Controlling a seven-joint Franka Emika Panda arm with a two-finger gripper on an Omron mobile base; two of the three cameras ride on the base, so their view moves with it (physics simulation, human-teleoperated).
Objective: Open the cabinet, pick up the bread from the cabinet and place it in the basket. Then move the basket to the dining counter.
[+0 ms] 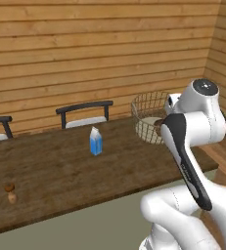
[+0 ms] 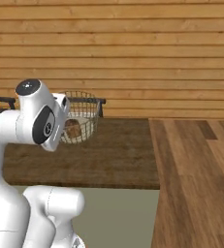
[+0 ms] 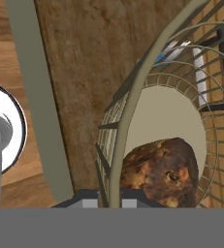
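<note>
Hand (image 3: 108,201) is pinching the basket (image 1: 148,110) by its rim, over the far right end of the desk (image 1: 60,171). Bread (image 3: 159,169) is lying inside the basket. A blue carton (image 1: 95,141) is standing mid-desk.

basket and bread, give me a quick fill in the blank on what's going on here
1. The bread lies inside the ____.
2. The claw is shut on the basket's ____.
3. The basket is held above the dark ____ dining counter.
4. The carton standing on the counter is blue and ____.

Missing words: basket; rim; wood; white
</note>
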